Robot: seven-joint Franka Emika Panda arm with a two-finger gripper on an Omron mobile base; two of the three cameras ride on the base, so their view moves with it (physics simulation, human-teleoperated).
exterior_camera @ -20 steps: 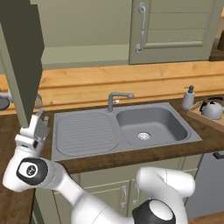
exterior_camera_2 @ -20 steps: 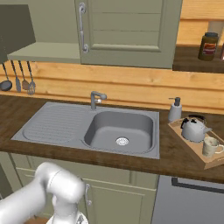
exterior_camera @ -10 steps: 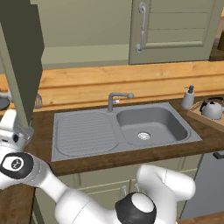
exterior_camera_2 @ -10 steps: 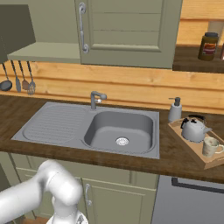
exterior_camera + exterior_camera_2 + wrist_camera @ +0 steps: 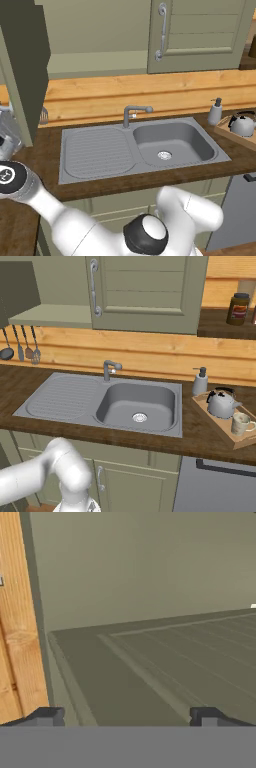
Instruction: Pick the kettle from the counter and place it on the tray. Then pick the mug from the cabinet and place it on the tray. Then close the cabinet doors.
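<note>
1. I am holding my gripper [image 5: 127, 716] wide apart, released, with nothing between my fingers [image 5: 47, 715]; in my hand view the two dark tips are standing far apart at the bottom.
2. I am facing a panelled olive-green door [image 5: 165, 672] up close, with pale wood running along the left edge of my hand view.
3. My arm [image 5: 35, 192] is reaching out to the far left of the left base view, beside the swung-out door [image 5: 22, 65] of the cabinet [image 5: 47, 293].
4. The other door [image 5: 147, 291] is lying flat against the cabinet front, its curved grey handle [image 5: 94, 287] hanging at its left edge.
5. The kettle [image 5: 221, 402] is sitting on the tray [image 5: 210, 418] on the counter [image 5: 200, 441], right of the sink [image 5: 135, 403].
6. The mug [image 5: 242, 423] is sitting on the same tray, just in front of the kettle.
7. A white soap bottle [image 5: 200, 381] is standing just behind the tray's far corner.
8. A dark brown jar [image 5: 237, 308] is resting on the shelf at the upper right.
</note>
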